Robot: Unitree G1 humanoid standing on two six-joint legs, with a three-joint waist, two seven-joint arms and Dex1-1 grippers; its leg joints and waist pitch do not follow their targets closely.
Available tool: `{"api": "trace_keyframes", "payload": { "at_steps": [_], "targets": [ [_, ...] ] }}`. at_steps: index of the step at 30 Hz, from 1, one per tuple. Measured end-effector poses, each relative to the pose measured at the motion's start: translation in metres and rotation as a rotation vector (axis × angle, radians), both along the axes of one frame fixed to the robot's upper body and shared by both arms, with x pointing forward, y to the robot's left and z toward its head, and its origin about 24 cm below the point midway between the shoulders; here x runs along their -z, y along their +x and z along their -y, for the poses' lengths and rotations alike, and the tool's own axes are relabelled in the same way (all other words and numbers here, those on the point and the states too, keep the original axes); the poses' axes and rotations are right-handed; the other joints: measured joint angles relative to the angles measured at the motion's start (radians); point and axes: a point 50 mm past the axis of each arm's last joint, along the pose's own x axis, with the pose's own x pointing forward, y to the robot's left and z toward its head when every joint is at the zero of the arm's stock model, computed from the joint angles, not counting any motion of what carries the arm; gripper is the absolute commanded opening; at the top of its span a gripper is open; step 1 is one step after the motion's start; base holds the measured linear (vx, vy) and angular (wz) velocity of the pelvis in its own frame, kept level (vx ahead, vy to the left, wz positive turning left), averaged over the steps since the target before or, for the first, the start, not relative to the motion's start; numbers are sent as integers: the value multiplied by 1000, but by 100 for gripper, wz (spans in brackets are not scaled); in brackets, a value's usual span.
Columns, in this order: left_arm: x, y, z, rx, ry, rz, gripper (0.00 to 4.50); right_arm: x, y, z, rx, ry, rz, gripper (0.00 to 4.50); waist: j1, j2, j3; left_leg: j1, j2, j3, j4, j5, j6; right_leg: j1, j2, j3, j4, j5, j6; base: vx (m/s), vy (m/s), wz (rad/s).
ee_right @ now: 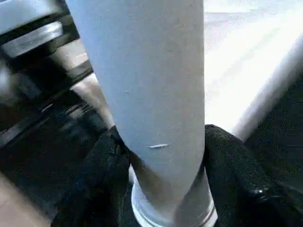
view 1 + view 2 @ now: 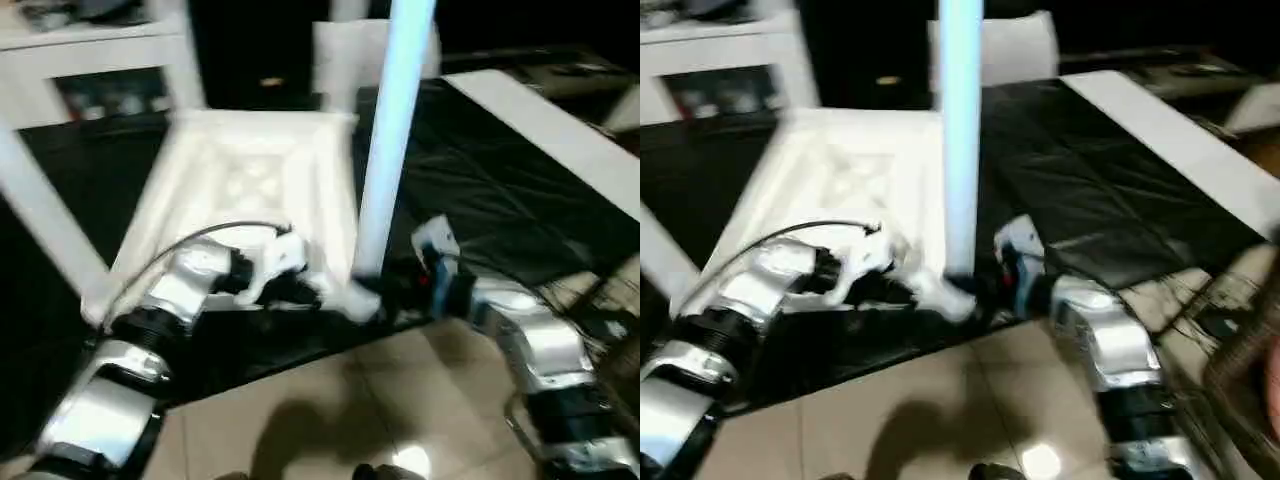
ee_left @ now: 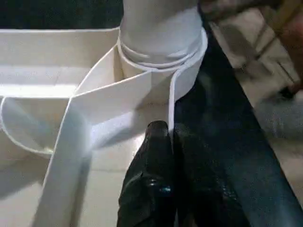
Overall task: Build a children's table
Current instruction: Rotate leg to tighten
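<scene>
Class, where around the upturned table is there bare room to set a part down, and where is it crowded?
Free: the black mat between the upright leg and the flat white board. Crowded: the tabletop's near corner, where both grippers work.

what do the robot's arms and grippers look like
Both forearms are shiny silver shells with black ringed joints. The left arm has a thin black cable looping over its wrist and a white housing just behind the left gripper, whose fingers are glossy black. The right arm has a white block with a small red spot by its wrist; the right gripper has matte black fingers.
</scene>
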Motion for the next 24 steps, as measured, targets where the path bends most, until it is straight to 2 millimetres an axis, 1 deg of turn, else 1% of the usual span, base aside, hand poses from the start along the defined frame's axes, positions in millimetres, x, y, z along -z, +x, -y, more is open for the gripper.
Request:
{"api": "trace_keyframes", "payload": {
  "at_steps": [1,4,8,10,11,13,15,17,19,21,22,24],
  "targets": [
    [1,1,5,-57,-17,2,0,0,4,-3,74,-2,-1,197,-10,0,0,-1,1,0,-1,0,0,0,0,-4,-5,0,0,0,0,0],
    [1,6,15,-173,-22,31,0,-2,16,-15,237,-9,-2,197,-27,0,0,-1,0,0,-1,-1,1,-1,0,-2,-6,0,0,0,0,0],
    [0,9,24,-257,-28,47,0,-5,24,-27,364,-35,7,197,-31,1,0,-2,-1,1,-5,-2,3,-2,0,0,-5,7,-3,0,0,0],
    [-2,9,27,-265,-30,52,0,-6,24,-27,377,-39,17,197,-26,1,0,-2,-1,1,-6,-4,5,-2,0,1,-4,13,-4,0,0,0],
    [-2,10,27,-267,-31,54,0,-7,24,-27,379,-39,25,232,-23,1,0,-2,-1,1,-7,-4,5,-3,0,1,-3,16,-4,0,0,0],
    [-3,10,28,-266,-30,59,0,-8,25,-27,380,-37,34,266,-16,1,-1,-3,-1,1,-11,-4,5,-5,1,2,0,16,-5,0,0,0],
    [-4,10,28,-264,-26,66,0,-8,24,-28,377,-32,39,268,-10,2,-1,-3,0,2,-15,-3,6,-6,2,2,0,15,-6,0,0,0],
    [-5,10,27,-258,-24,76,0,-8,23,-27,379,-27,48,300,-7,2,-1,-3,0,2,-16,-2,7,-7,3,3,2,14,-8,0,0,0],
    [-5,10,27,-245,-18,90,0,-8,22,-28,372,-24,55,313,-6,2,-1,-3,0,3,-15,-3,7,-8,3,4,3,15,-10,0,0,0],
    [-6,8,24,-206,-9,105,0,-5,17,-25,348,-15,66,330,-3,2,-1,-3,0,4,-15,-3,6,-8,3,5,3,15,-10,0,0,0],
    [-5,7,22,-186,-9,109,0,-4,14,-24,336,-12,65,353,-1,2,-1,-3,0,4,-15,-3,6,-8,3,6,3,15,-10,0,0,0],
    [-5,6,20,-144,-4,128,0,-2,9,-19,310,-15,78,356,10,2,-1,-1,0,4,-15,-3,6,-8,3,6,4,15,-10,0,0,0]
  ]
}}
